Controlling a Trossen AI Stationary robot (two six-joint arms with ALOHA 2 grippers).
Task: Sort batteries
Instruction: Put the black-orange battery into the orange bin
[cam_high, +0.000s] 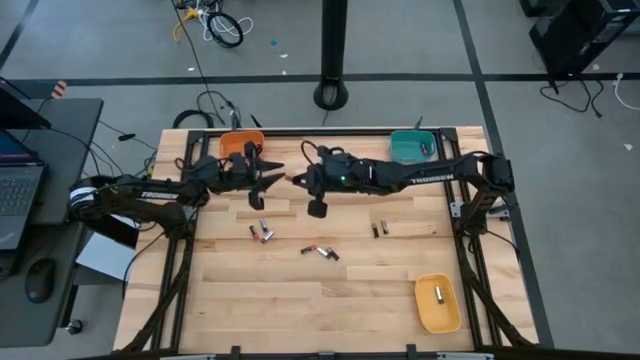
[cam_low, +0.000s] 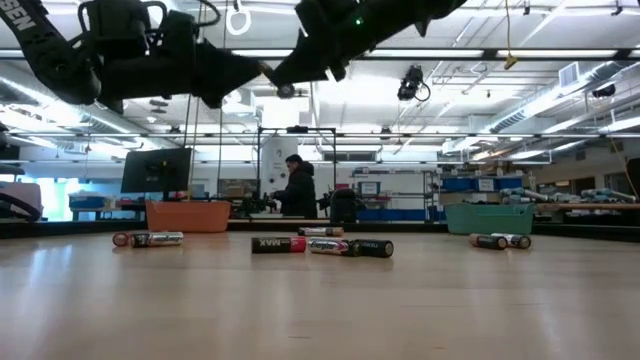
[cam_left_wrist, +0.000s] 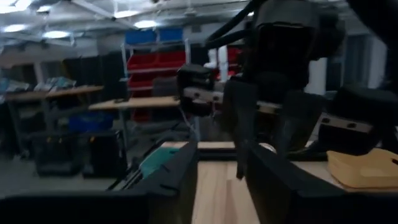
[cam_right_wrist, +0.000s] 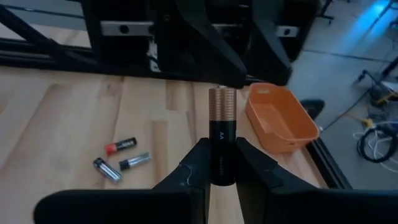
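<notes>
While your right hand (cam_right_wrist: 222, 163) is clamped on a battery (cam_right_wrist: 222, 134) pointing at the parted left hand (cam_high: 272, 180), centre frame, pass straight across.

Both arms reach inward near the far edge of the tabletop, tips almost meeting. The right gripper (cam_right_wrist: 222, 163) clamps a battery (cam_right_wrist: 222, 135) roughly sideways; the left gripper (cam_left_wrist: 222, 165) faces it, jaws spread.
</notes>
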